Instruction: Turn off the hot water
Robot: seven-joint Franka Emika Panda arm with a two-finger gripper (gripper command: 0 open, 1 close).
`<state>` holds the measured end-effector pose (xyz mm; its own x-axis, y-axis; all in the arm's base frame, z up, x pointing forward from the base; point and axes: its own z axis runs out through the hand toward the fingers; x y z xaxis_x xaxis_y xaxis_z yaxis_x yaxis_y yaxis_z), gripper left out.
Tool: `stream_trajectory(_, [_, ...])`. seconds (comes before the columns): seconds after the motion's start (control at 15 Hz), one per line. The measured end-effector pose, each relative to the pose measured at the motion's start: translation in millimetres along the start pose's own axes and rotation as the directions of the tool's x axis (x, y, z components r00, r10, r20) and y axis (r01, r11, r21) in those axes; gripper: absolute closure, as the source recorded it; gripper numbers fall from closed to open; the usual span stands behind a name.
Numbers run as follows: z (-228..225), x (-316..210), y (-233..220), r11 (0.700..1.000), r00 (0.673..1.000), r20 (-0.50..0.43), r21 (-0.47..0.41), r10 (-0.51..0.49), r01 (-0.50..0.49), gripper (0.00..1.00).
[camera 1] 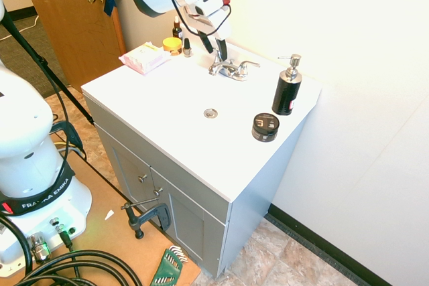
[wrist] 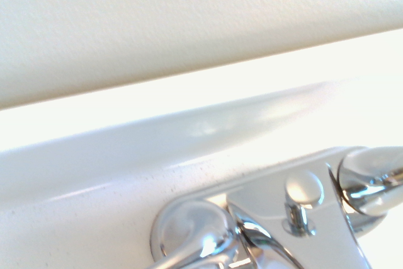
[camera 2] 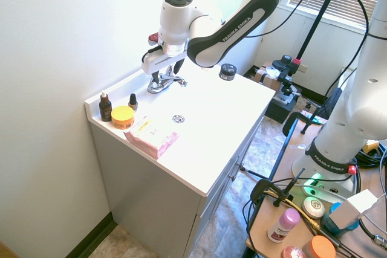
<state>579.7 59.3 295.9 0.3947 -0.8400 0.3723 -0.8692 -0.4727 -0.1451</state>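
Note:
The chrome two-handled faucet [camera 1: 230,68] stands at the back of the white sink top [camera 1: 167,105], and no water runs from its short spout [camera 1: 234,74]. Its left lever, the hot water handle [camera 1: 216,67], lies directly under my gripper [camera 1: 216,54]. The gripper is open, its dark fingers [camera 1: 221,49] pointing down just above that handle; I cannot tell if they touch it. From the other side, the gripper [camera 2: 170,70] hovers over the faucet [camera 2: 164,81]. In the wrist view the hot handle [wrist: 189,237] is close, the right lever [wrist: 368,181] further off.
A black soap dispenser [camera 1: 287,88] and a black round jar [camera 1: 265,126] stand right of the faucet. Left of it are a yellow jar [camera 1: 172,44], dropper bottles [camera 1: 177,29] and a pink pack [camera 1: 143,58]. The wall rises right behind; the drain [camera 1: 210,113] is in front.

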Motion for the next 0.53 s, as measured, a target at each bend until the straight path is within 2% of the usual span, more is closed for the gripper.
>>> stream_trajectory(0.13, [3.9, -1.9, -3.6, 1.0, 1.0, 0.013, -0.011, 0.006, -0.006, 0.0])
stream_trajectory(0.4, [-10.4, 9.8, 15.0, 0.999, 0.991, 0.129, -0.032, -0.024, 0.028, 0.0])
stream_trajectory(0.53, [-27.2, 15.9, 41.7, 0.994, 0.979, 0.177, -0.02, -0.105, 0.111, 0.0])
